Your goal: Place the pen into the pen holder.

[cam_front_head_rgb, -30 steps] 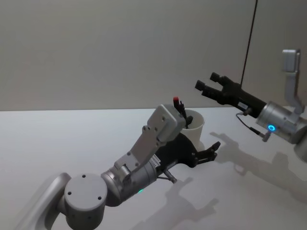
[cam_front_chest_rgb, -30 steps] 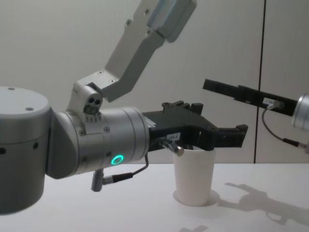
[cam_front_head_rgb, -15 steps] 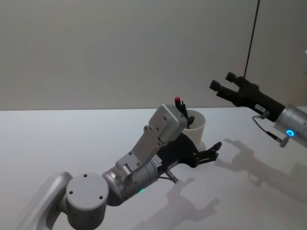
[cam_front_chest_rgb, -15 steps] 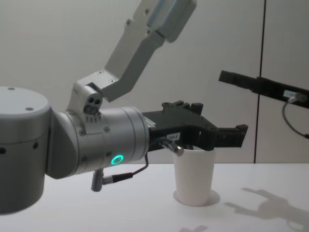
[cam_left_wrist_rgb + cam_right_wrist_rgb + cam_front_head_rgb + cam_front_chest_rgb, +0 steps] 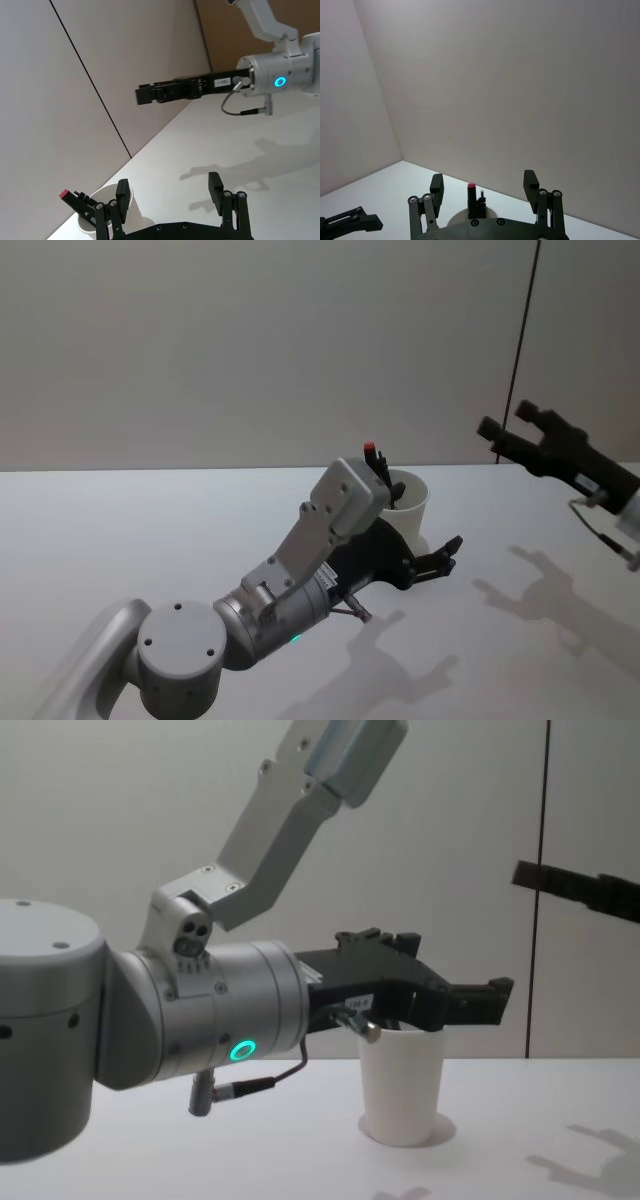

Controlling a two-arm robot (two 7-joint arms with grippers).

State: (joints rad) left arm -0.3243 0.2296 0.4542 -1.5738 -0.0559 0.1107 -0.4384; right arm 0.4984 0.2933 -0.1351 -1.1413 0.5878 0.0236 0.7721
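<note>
White table [image 5: 150,530], pen [image 5: 378,467] upright in pen holder [image 5: 412,510] — red end up, left gripper [image 5: 169,192] and right gripper [image 5: 482,187] fingers spread, empty.

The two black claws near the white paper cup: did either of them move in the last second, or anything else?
The right gripper, open and empty, pulled back up and to the robot's right, away from the white paper cup. The left gripper stayed open beside the cup, and the black pen with the red tip stayed standing inside it.

Both arms are clad in brushed silver cylinders dotted with small screws; a green or blue ring light, grey cables and black fingers [image 5: 492,1001] are carried by each.
</note>
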